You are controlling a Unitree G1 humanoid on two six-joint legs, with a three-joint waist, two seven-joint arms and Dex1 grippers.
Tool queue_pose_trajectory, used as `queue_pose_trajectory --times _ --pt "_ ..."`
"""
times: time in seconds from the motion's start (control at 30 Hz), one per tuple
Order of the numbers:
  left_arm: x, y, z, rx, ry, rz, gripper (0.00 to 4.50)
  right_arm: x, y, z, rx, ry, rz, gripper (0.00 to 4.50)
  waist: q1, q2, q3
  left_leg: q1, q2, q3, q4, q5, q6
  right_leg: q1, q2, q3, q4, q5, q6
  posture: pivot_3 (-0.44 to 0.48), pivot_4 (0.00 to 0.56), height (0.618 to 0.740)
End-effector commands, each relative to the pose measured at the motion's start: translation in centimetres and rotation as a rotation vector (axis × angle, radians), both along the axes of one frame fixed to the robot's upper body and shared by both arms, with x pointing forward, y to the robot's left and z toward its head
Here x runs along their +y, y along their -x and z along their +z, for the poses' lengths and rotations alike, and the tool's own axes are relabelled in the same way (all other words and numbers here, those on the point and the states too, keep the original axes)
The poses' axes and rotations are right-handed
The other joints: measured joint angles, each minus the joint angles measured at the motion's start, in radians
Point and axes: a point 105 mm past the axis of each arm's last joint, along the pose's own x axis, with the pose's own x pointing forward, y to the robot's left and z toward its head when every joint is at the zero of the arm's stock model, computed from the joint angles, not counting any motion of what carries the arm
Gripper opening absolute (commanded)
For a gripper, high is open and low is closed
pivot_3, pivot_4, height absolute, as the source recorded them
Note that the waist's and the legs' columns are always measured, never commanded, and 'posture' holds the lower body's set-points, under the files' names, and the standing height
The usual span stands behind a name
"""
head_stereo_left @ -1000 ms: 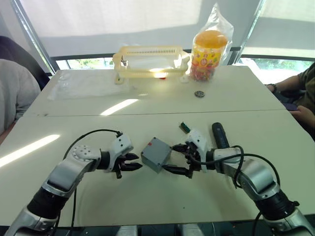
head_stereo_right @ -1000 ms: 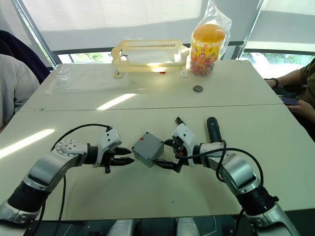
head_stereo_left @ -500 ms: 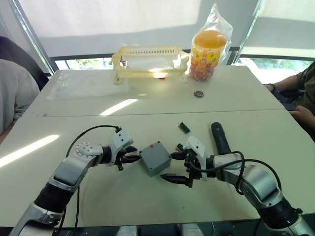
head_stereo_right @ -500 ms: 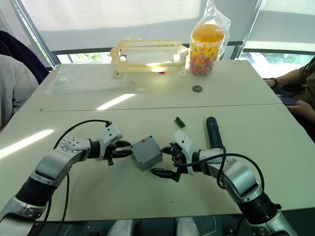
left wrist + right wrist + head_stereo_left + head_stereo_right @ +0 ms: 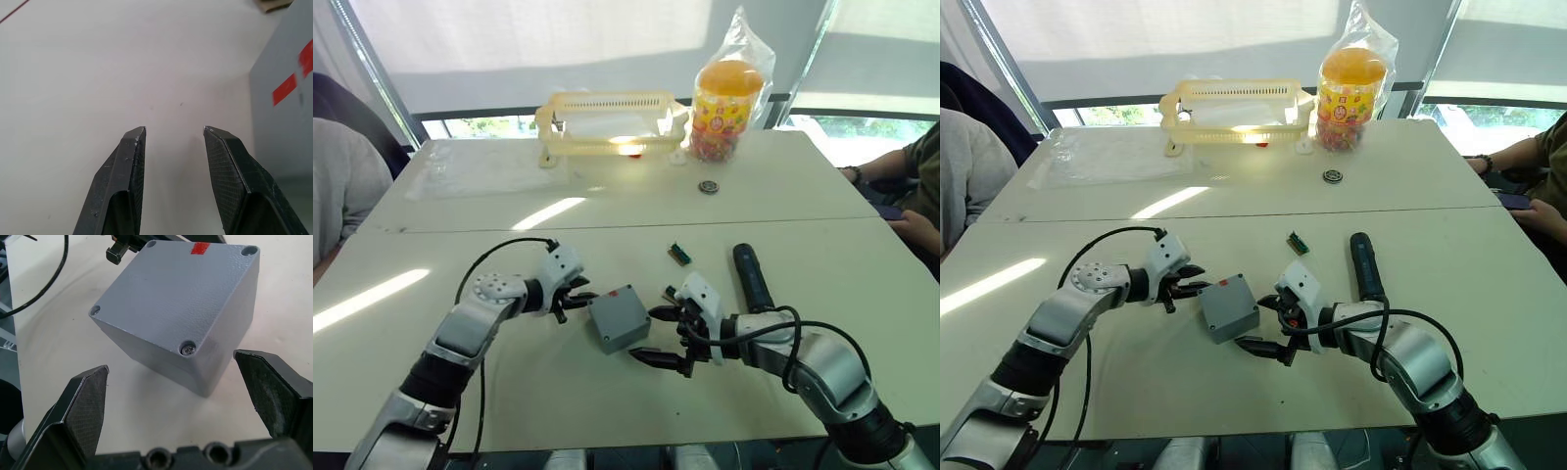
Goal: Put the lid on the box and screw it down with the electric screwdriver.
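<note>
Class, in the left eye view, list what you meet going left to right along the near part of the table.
Left gripper → box → right gripper → electric screwdriver.

Office-like room: tables point(image 5: 607, 206), blinds point(image 5: 529, 39)

The box point(image 5: 620, 318) has stayed between the two hands.

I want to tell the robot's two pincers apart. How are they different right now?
The left pincer is only slightly open, its tips beside the box. The right pincer gapes wide, its fingers either side of the box but not touching. The electric screwdriver lies nearer the right one. Both have black fingers and hold nothing.
</note>
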Motion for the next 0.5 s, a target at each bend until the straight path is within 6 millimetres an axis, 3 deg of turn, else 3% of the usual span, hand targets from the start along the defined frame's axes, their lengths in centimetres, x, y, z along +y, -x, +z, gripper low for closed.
queue_pose_trajectory --times 0.03,0.23,0.5 --pt "1.1 1.3 2.0 -0.006 0.002 -0.064 1.87 -0.2 0.1 1.0 -0.047 -0.011 0.008 4.49 -0.001 0.0 0.0 0.0 0.0 0.0 0.0 0.0 0.0 0.0 0.0 0.0 0.0 0.0 0.0 0.0 0.15 0.74" --pt "-0.4 4.8 1.8 0.11 0.043 -0.195 1.87 -0.1 0.0 0.8 -0.042 -0.012 0.013 4.49 0.004 0.0 0.0 0.0 0.0 0.0 0.0 0.0 0.0 0.001 -0.001 0.0 0.0 0.0 0.0 0.0 0.15 0.74" --pt "-2.2 4.4 0.7 0.105 0.046 -0.202 1.87 0.2 0.0 0.8 -0.044 -0.017 0.02 4.49 0.003 0.0 0.0 0.0 0.0 0.0 0.001 0.0 0.0 0.001 0.0 0.0 0.0 0.0 0.0 0.0 0.15 0.74"
